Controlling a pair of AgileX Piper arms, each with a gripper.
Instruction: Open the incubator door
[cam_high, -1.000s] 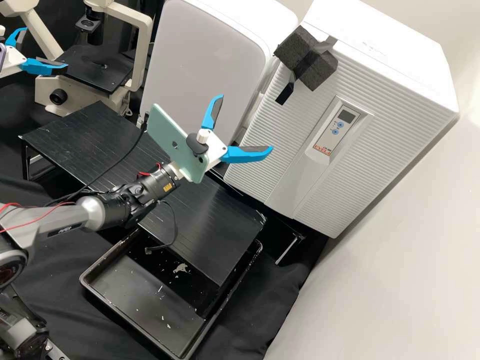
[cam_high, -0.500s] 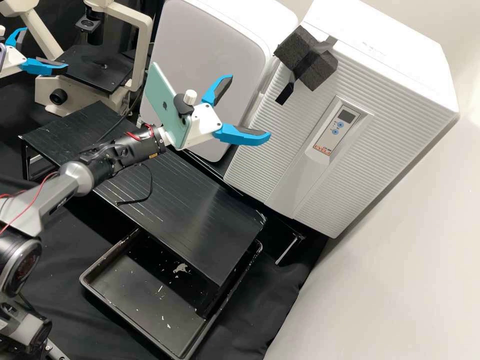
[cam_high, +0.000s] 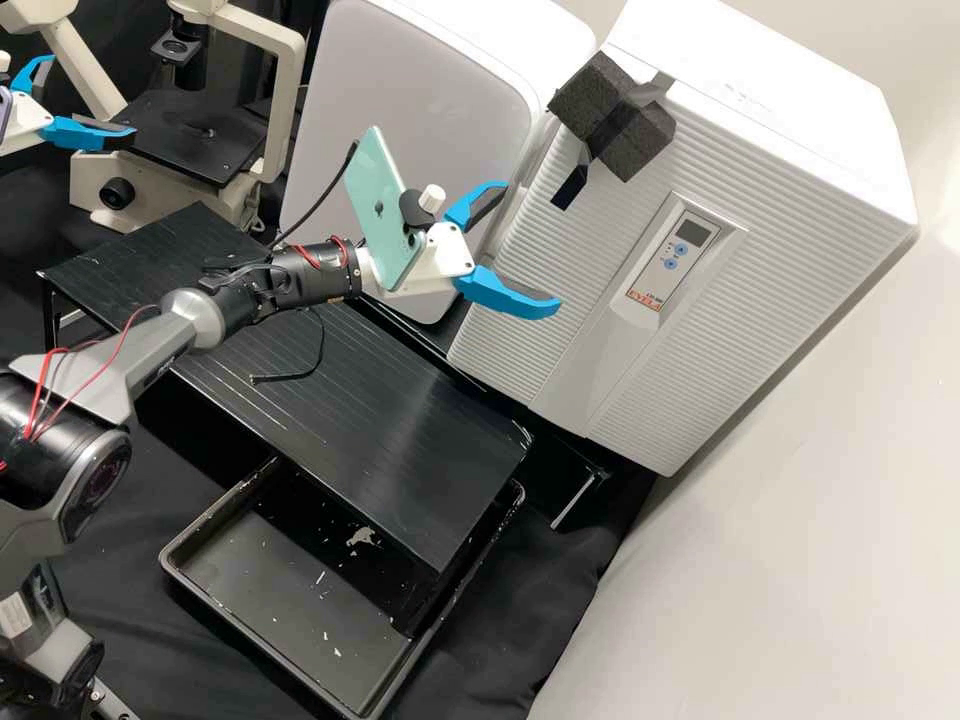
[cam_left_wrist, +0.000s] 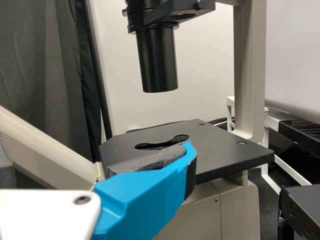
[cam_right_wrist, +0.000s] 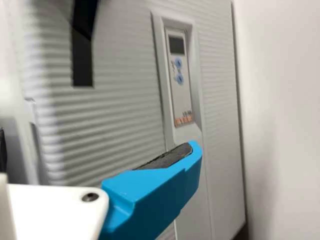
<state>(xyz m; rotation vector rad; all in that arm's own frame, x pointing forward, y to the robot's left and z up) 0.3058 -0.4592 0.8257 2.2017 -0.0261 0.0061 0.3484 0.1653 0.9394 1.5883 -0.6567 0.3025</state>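
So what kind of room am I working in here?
Probably a life-science lab: there's a microscope with a flat black stage, and a ribbed white incubator with a small control panel on its door.

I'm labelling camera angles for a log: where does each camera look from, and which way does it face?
High view: fixed off the arms, looking forward and down at the ribbed white incubator; the blue-fingered left hand and right hand show.
Left wrist view: on the left wrist, facing the cream microscope with black stage; one left-hand finger shows.
Right wrist view: on the right wrist, facing the incubator; one right-hand finger shows.
The high and right wrist views share the incubator's pale control panel.
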